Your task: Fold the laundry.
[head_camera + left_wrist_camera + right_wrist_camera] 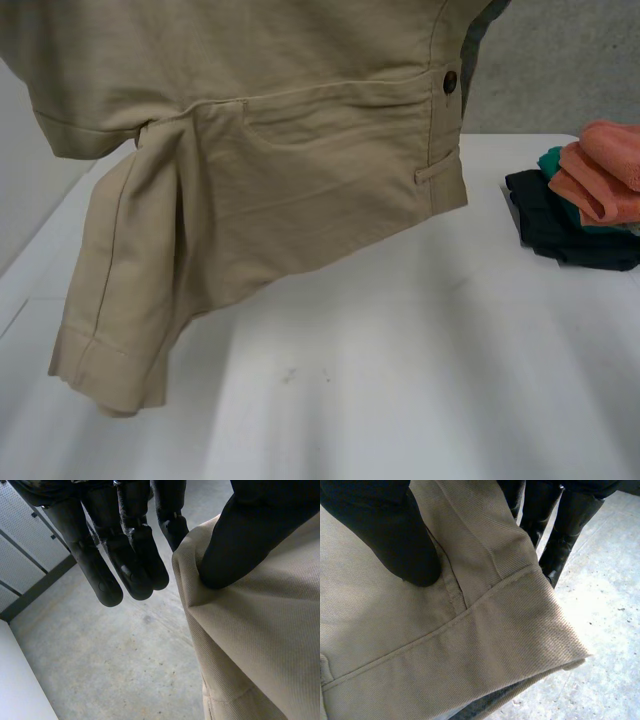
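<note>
Shorts (300,150) pinch: left hand (250,535); right hand (395,530)

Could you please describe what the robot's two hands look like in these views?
Both are black all over. The left hand has thick, segmented fingers with rounded, slightly glossy tips, some marked by a small round dimple, and a broad matte thumb. The right hand has the same blunt matte thumb, and its fingers look slimmer and shinier, with scuffed highlights.
</note>
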